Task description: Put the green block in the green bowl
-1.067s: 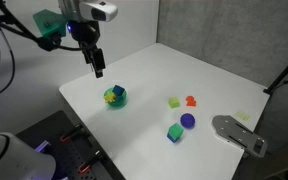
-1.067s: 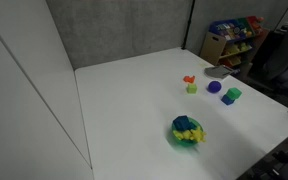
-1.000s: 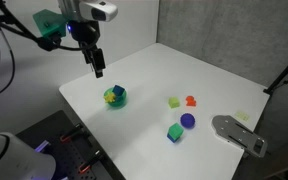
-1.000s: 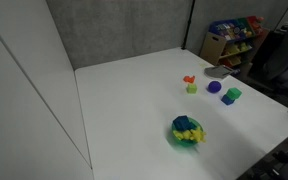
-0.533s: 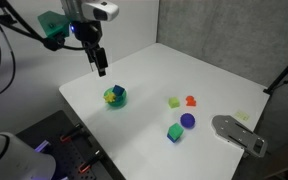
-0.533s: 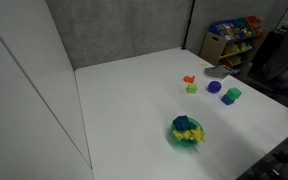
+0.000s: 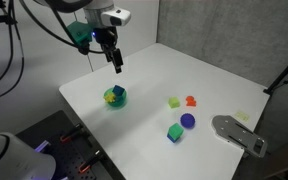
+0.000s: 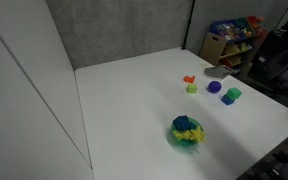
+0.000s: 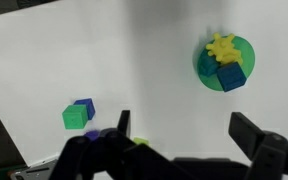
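The green block (image 9: 75, 118) lies on top of a blue cube on the white table. It also shows in both exterior views (image 7: 175, 131) (image 8: 233, 94), next to a purple ball (image 7: 188, 121). The green bowl (image 7: 121, 101) (image 8: 175, 139) (image 9: 202, 62) stands apart from it and holds a blue block (image 9: 232, 77) and a yellow piece (image 9: 220, 47). My gripper (image 7: 115, 62) (image 9: 184, 130) is open and empty. It hangs high above the table, between the bowl and the green block.
A paler yellow-green block (image 7: 174, 102) (image 8: 192, 88) and a small orange piece (image 7: 191, 101) lie near the ball. A grey flat object (image 7: 239, 133) lies at the table's edge. Shelves with coloured items (image 8: 234, 40) stand beyond the table.
My gripper has moved sideways, from above the table near the bowl to a spot further in, between the bowl and the green block. The blocks, ball and bowl have not moved.
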`<state>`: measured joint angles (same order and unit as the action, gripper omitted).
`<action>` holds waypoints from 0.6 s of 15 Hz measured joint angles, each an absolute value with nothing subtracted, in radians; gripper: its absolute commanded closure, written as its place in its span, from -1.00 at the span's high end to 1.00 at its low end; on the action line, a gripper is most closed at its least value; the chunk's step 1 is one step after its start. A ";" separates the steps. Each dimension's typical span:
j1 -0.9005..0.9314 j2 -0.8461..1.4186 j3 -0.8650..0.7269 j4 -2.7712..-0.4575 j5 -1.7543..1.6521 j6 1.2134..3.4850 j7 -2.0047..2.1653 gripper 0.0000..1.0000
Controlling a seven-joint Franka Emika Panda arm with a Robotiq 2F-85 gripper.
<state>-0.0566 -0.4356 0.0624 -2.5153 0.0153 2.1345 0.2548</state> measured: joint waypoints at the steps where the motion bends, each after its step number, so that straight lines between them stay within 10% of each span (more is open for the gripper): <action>1: -0.058 -0.399 0.062 -2.499 0.004 2.156 0.255 1.00; 9: -0.092 -0.090 -0.005 -2.333 -0.099 2.264 0.248 1.00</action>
<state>-0.0916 -0.0897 -0.0048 -2.3329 -0.0989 2.2642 0.2482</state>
